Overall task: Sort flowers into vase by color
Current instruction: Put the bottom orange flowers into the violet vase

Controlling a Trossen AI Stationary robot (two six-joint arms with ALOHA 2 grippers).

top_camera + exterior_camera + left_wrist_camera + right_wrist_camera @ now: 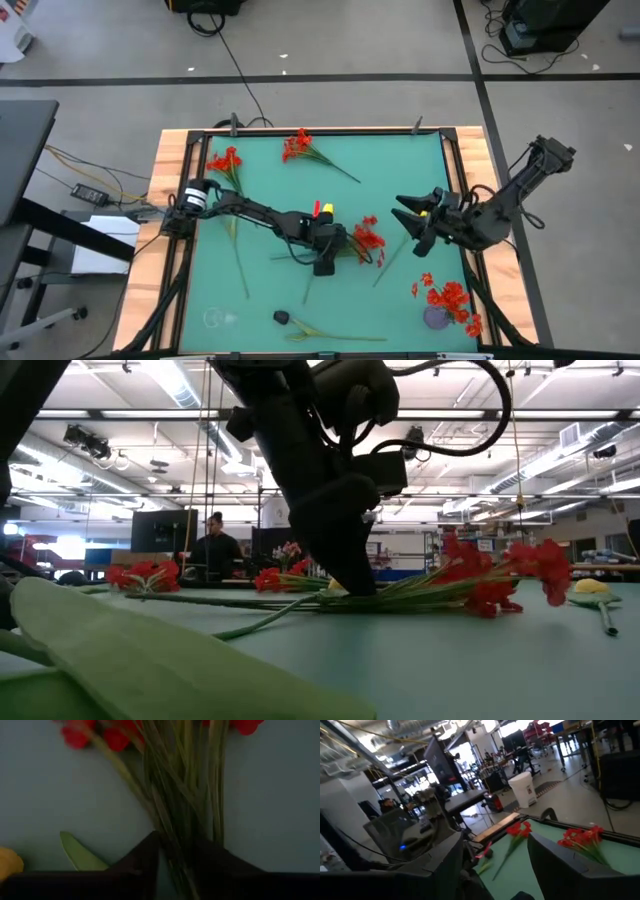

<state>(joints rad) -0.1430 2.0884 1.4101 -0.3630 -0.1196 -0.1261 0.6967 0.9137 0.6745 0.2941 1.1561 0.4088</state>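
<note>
Straddling the stems of a red spray [368,238] mid-bench [260,160], the left end effector [324,262] is pinching onto them. Right end effector [413,222] hovers nearby – fingers spread, nothing in them.

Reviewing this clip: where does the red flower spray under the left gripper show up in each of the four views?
High view: red spray at table centre, just right of the left gripper.
Low view: blooms right of centre, stems running left under the gripper.
Left wrist view: stems between the fingers, blooms at the far edge.
Right wrist view: not in it.
Shared landmark: the left gripper on the stems.
</note>
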